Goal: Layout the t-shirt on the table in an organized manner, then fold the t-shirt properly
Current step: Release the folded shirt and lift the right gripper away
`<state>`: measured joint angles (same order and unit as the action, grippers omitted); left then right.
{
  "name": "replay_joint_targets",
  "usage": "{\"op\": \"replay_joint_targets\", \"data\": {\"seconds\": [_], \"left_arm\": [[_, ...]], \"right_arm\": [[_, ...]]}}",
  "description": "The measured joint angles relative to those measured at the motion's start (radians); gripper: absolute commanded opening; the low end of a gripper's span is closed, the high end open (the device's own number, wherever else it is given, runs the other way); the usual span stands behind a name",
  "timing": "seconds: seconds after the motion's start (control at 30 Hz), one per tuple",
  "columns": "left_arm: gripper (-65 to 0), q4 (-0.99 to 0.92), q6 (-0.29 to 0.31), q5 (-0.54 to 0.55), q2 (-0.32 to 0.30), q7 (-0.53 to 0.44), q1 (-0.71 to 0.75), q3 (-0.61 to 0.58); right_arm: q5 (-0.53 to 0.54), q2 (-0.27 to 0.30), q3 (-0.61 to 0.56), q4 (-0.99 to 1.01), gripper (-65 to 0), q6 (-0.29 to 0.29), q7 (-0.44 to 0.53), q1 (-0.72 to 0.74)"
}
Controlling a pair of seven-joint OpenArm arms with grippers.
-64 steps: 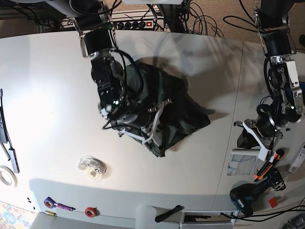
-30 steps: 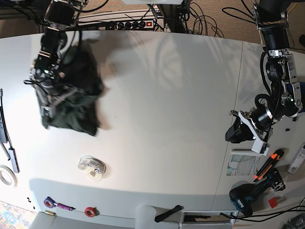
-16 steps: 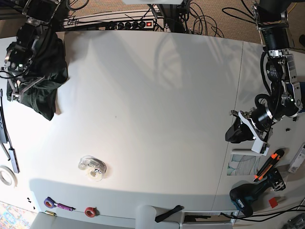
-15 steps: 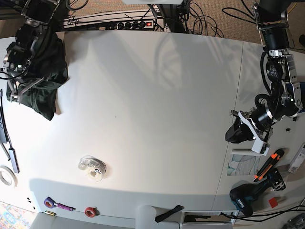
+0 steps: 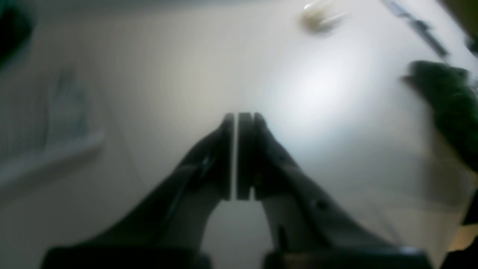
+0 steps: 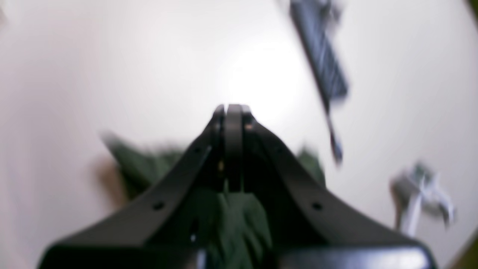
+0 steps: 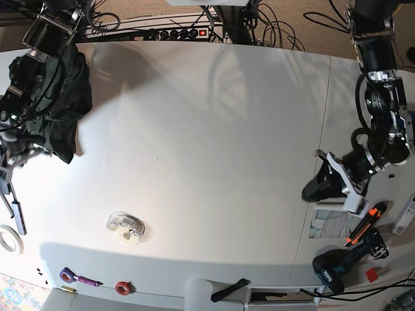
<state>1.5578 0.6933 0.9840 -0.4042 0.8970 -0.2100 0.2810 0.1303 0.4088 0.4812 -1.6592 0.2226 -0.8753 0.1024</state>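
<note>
Laying-out is not done: we see the t-shirt (image 7: 55,103) bunched at the table's (image 7: 214,129) far left edge, lying under the right gripper (image 6: 228,149). Left gripper (image 5: 236,157) fingers are pressed together, empty. Folding remains.

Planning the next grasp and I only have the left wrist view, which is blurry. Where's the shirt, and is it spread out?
Observer: Not spread. In the base view the shirt is bunched at a far corner of the table, lying beneath the right arm.
Operator: Is it gripped?
Observer: No. The right wrist view shows the right fingers shut, with green fabric on the table below them.
Operator: Anything near my arm?
Observer: An orange box cutter lies just past the left fingers.
</note>
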Motion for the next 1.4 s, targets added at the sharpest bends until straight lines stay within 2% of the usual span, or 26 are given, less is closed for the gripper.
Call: {"op": "replay_joint_targets", "data": {"seconds": [0.07,0.13,0.23,0.3,0.53,0.7,0.87,0.93,0.97,1.07,1.23,1.33,1.4], "left_arm": [[-65.0,0.001,0.000,0.066,0.000,-0.031,-0.018,0.009],[-65.0,0.008,0.000,0.074,0.000,-0.048,-0.019,0.029],[-65.0,0.040,-0.002,0.080,0.000,-0.024,0.007,0.080],[-65.0,0.084,-0.005,0.135,0.000,-0.005,0.060,0.133],[-65.0,0.338,0.000,0.321,0.002,0.236,0.335,0.340],[-65.0,0.425,0.001,0.475,0.002,0.339,0.556,0.528],[-65.0,0.425,0.000,0.472,0.002,0.470,0.745,0.613],[-65.0,0.425,0.001,0.471,-0.004,0.514,0.829,0.606],[-65.0,0.424,0.001,0.472,-0.016,0.507,0.880,0.595],[-65.0,0.426,0.004,0.473,-0.113,0.510,1.050,0.538],[-65.0,0.420,0.004,0.481,-0.244,0.489,1.236,0.360],[-65.0,0.380,0.001,0.474,-0.303,0.373,1.294,0.210],[-65.0,0.352,0.001,0.349,-0.333,0.250,1.295,0.093]], "right_arm": [[0.010,0.001,0.001,-0.078,-65.0,0.037,0.013,-0.002],[0.013,-0.003,0.001,-0.145,-65.0,0.072,0.009,-0.021],[0.032,-0.005,-0.001,-0.245,-65.0,0.079,0.008,-0.101],[0.027,-0.005,0.000,-0.315,-65.0,0.079,0.002,-0.175],[0.036,0.000,-0.002,-0.596,-65.0,0.077,-0.040,-0.467],[0.041,0.002,-0.002,-0.679,-65.0,0.083,-0.081,-0.681],[0.042,0.003,-0.002,-0.679,-65.0,0.082,-0.112,-0.852],[0.080,0.003,-0.002,-0.679,-65.0,0.079,-0.119,-0.914],[0.117,0.004,-0.002,-0.679,-65.0,0.079,-0.121,-0.947],[0.176,0.006,-0.003,-0.670,-65.0,0.094,-0.130,-1.043],[0.270,0.005,-0.003,-0.509,-65.0,0.194,-0.126,-1.127],[0.357,0.007,-0.003,-0.311,-65.0,0.245,-0.111,-1.113],[0.413,0.006,-0.005,-0.156,-65.0,0.286,-0.113,-1.086]]}}
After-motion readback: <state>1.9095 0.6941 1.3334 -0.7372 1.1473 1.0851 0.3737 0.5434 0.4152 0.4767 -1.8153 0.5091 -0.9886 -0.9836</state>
